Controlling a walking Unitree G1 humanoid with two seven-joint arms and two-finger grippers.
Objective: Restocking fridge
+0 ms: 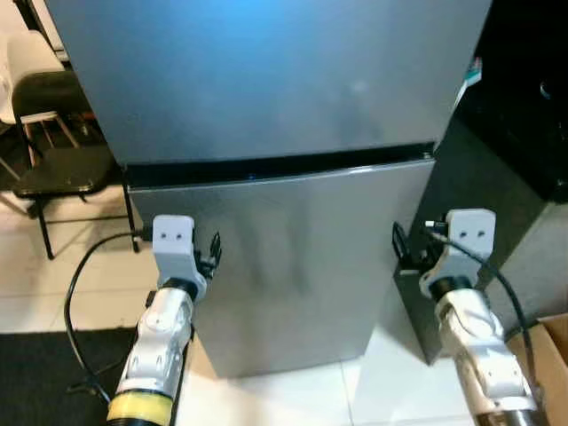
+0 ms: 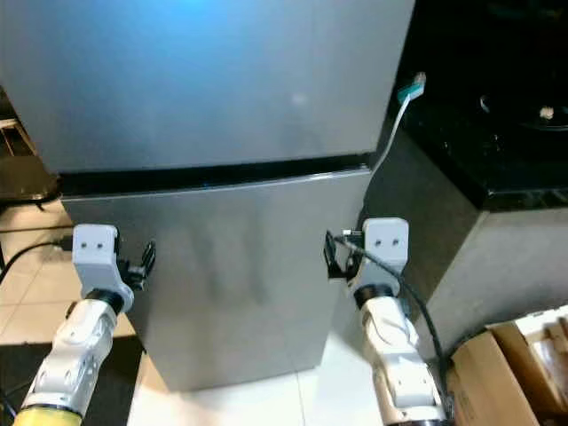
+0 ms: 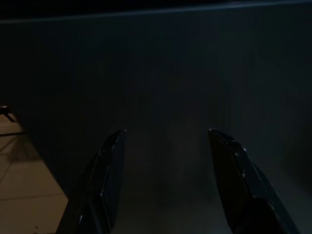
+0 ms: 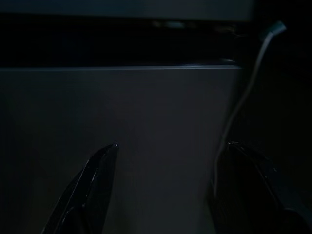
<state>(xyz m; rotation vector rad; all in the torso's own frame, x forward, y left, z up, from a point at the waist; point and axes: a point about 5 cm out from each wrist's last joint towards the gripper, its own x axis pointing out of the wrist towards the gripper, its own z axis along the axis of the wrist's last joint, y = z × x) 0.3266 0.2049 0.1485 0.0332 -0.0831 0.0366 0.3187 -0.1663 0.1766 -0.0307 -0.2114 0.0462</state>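
A tall steel-grey fridge stands right in front of me with both doors closed. A dark gap separates the upper door from the lower door. My left gripper is raised at the lower door's left edge, open and holding nothing. My right gripper hovers at the lower door's right edge, open too. In the left wrist view the fingers point at the dark door panel. The right wrist view has its fingers spread before the lower door.
A black chair stands on the tiled floor at the left. A dark counter flanks the fridge on the right, with a white cable hanging beside it. A cardboard box lies at the lower right. A black mat covers the floor at lower left.
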